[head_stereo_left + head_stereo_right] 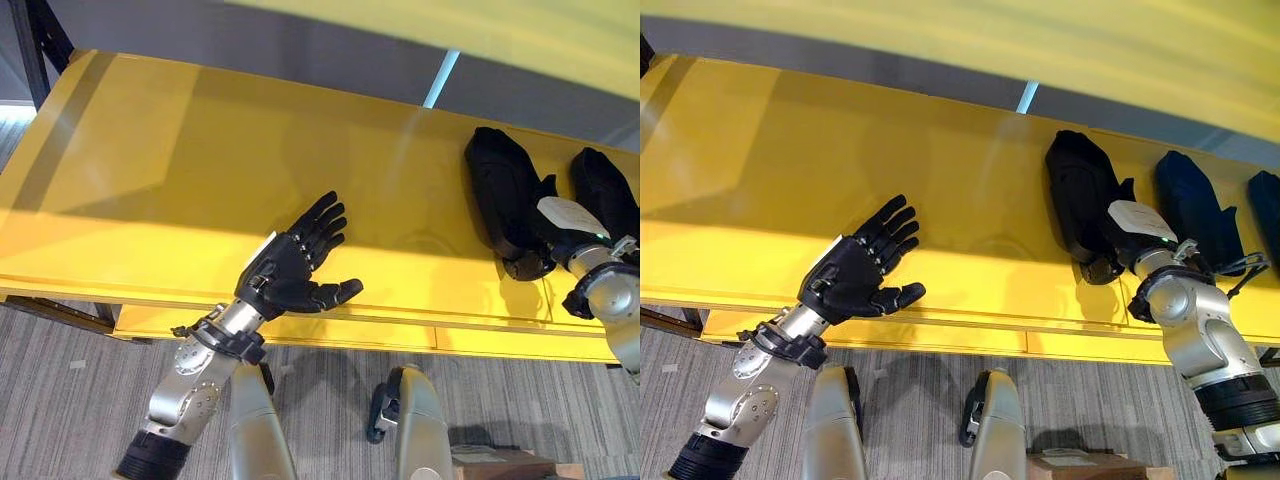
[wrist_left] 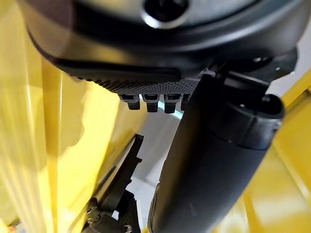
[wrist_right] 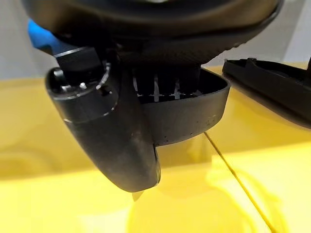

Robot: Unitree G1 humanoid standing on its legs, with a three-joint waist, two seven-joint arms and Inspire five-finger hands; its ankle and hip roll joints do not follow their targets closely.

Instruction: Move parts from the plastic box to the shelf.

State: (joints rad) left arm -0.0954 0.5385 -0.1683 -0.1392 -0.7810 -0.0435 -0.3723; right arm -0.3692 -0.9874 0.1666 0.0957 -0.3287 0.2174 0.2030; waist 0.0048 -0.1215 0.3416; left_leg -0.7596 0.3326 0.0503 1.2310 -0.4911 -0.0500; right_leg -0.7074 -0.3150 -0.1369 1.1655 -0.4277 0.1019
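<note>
A black moulded part [image 1: 500, 190] lies on the yellow shelf [image 1: 200, 150] at the right. My right hand [image 1: 1137, 238] is at its near end, thumb [image 3: 121, 141] outside the part's wall [image 3: 194, 114] and fingers inside, pinching it. A second black part [image 1: 1195, 205] lies just right of it, and a third [image 1: 1267, 205] sits at the far right edge. My left hand [image 1: 295, 265] hovers open over the shelf's front edge at the middle, palm sideways, fingers straight and nothing in it; its thumb [image 2: 214, 160] shows close up.
The shelf's left and middle [image 1: 760, 160] are bare yellow. Another yellow board [image 1: 480, 25] overhangs at the top. A dark upright [image 1: 40, 40] stands at the far left. A cardboard box [image 1: 1080, 465] sits on the grey carpet below.
</note>
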